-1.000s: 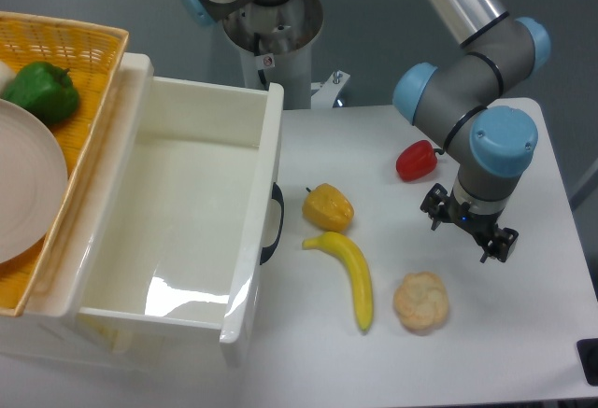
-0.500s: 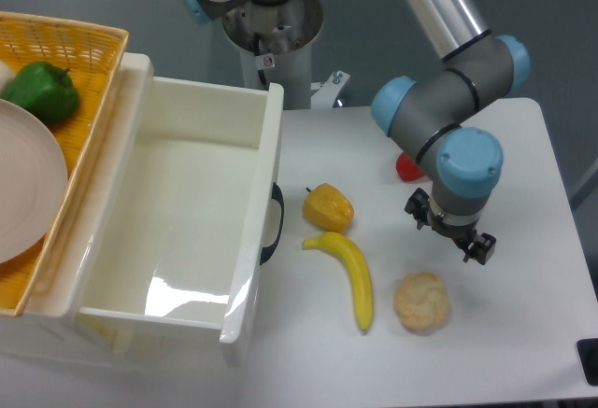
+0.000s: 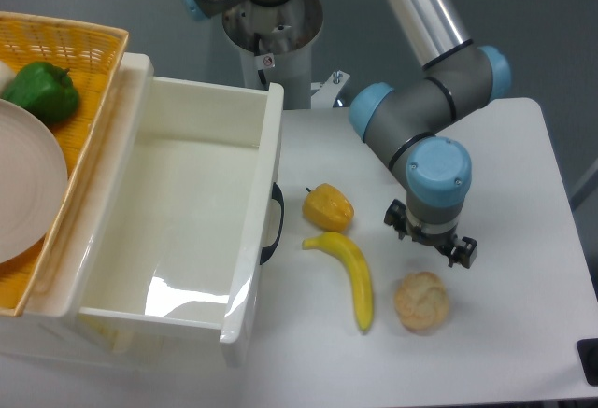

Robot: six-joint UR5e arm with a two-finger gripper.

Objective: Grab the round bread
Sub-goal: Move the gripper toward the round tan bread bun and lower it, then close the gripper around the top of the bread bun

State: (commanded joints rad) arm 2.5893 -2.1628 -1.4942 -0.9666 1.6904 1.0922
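The round bread [image 3: 420,302] is a pale tan, bumpy bun lying on the white table near the front right. My gripper [image 3: 429,237] hangs just above and behind it, slightly to its right, pointing down. Its fingers look spread apart and hold nothing. The wrist hides the space right under it.
A yellow banana [image 3: 351,275] lies left of the bread and a yellow pepper [image 3: 328,207] behind the banana. A white bin [image 3: 269,184] with a black handle stands to the left. A wicker basket [image 3: 89,63] holds a green pepper [image 3: 41,92] and a plate [image 3: 28,179].
The arm has moved left and toward the front, bringing my gripper from right of the bread to just above it. The red pepper is now hidden behind the arm.
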